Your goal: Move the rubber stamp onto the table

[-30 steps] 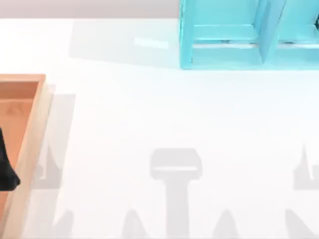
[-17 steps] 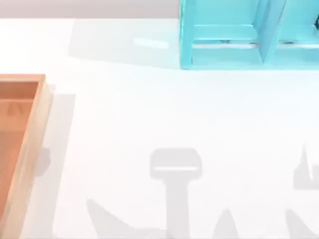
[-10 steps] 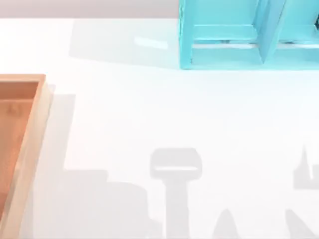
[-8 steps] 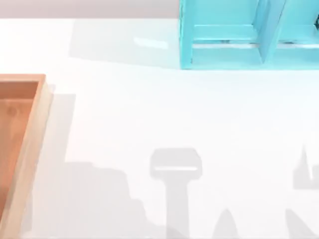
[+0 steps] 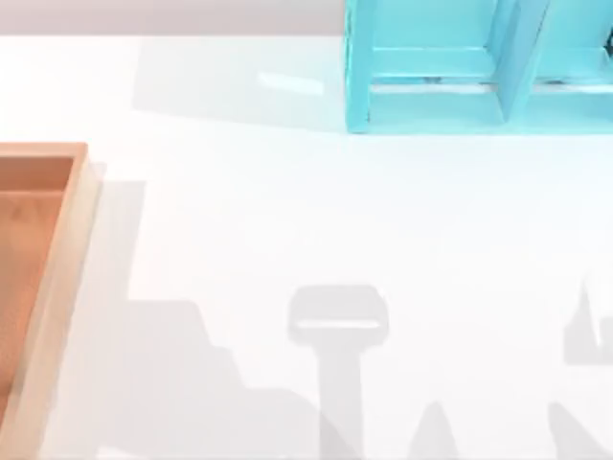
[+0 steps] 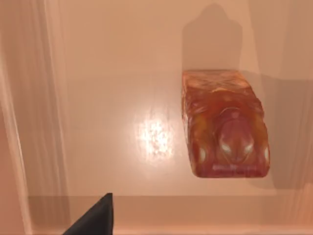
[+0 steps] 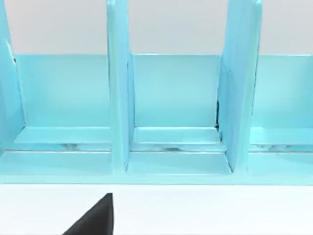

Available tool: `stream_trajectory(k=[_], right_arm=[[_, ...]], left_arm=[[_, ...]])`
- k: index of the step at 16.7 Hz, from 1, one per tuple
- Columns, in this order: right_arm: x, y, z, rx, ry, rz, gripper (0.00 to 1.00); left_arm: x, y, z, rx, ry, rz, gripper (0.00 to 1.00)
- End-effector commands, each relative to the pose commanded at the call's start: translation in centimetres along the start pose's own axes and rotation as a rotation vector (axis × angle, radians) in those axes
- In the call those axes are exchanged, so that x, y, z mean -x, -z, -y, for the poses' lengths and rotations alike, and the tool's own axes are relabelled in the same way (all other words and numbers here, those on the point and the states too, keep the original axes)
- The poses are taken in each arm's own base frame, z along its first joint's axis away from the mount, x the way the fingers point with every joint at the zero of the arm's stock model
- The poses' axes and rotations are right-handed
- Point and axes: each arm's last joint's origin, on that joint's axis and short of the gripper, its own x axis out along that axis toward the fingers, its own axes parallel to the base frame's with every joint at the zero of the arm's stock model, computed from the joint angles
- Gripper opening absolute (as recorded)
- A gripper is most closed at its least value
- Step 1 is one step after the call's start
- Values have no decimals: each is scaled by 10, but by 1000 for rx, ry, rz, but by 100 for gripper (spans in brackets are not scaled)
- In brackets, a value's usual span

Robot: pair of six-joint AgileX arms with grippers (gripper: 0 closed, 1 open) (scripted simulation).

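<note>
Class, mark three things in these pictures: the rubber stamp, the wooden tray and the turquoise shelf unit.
rubber stamp (image 6: 225,129), left wrist view, on its upper face.
wooden tray (image 5: 63,278), top view, on its right rim.
turquoise shelf unit (image 7: 118,98), right wrist view, on an upright divider.

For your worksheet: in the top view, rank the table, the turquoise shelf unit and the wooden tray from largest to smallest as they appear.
1. The table.
2. The turquoise shelf unit, cut off by the picture's edge.
3. The wooden tray, likewise cut off, so ranks two and three are unsure.
</note>
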Motion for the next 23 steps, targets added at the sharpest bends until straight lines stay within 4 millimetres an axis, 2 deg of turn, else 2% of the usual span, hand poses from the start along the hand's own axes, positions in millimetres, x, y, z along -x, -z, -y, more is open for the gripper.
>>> stream_trajectory(k=[2,4,11,14,19,23], right_arm=[[0,0,0,0,0,0,100],[0,0,0,0,0,0,100],[0,0,0,0,0,0,100],[0,0,0,0,0,0,100],[0,0,0,0,0,0,100],[0,0,0,0,0,0,100]], left_arm=[[-1,0,1,-3,-1,2,100],[-9,-1,1,-1,-1,1,100],[-74,-3,-1,0,0,-1,100],[-95,-1,0,0,0,-1,100],[-100,0,0,0,0,0,100],[-100,0,0,0,0,0,70]])
